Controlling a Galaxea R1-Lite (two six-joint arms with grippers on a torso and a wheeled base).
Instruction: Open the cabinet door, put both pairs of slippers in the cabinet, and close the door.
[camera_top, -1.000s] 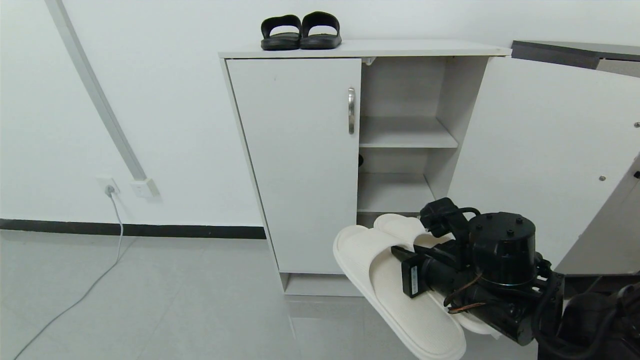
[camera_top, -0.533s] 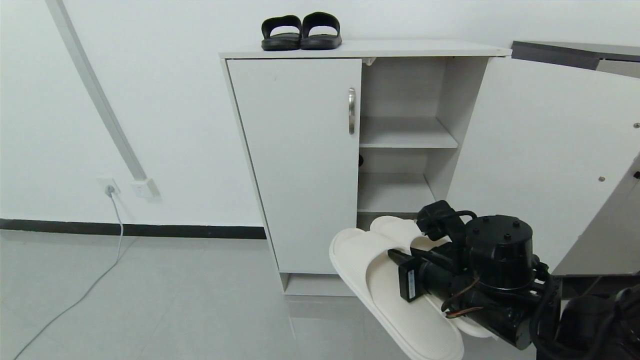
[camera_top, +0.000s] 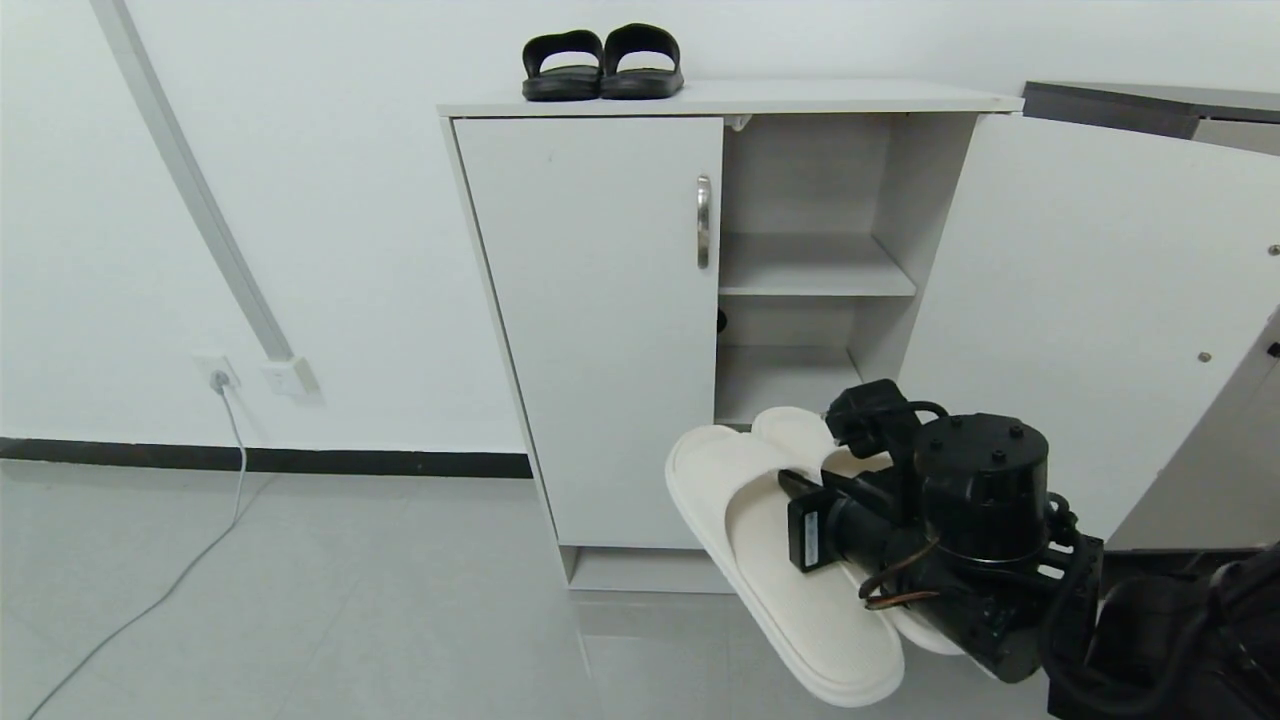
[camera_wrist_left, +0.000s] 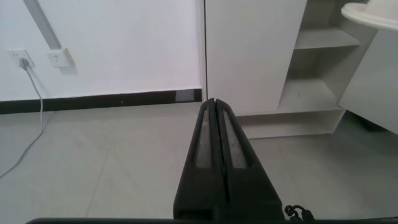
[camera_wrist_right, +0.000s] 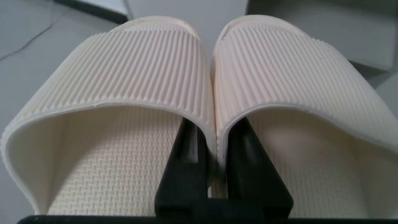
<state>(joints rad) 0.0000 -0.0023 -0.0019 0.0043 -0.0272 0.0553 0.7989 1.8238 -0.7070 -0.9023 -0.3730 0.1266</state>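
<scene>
Right gripper (camera_top: 800, 490) is clamped on the pair of white slippers (camera_top: 770, 560), its fingers pinching the two inner side walls together so the slippers sit side by side, soles down and tilted. In the right wrist view the black fingers (camera_wrist_right: 189, 155) sit inside the two slippers, against the ribbed straps. The slippers' toes point toward the right edge of the white cabinet's left door, just in front of the lower shelf (camera_top: 790, 385) and not yet on it. The right door (camera_top: 1080, 300) is swung wide open, while the left door with the metal handle (camera_top: 703, 221) is closed. A pair of black slippers (camera_top: 602, 62) rests on the cabinet's top. Left gripper (camera_wrist_left: 214, 109) has its fingers pressed together with nothing between them, above the grey floor (camera_wrist_left: 93, 168).
</scene>
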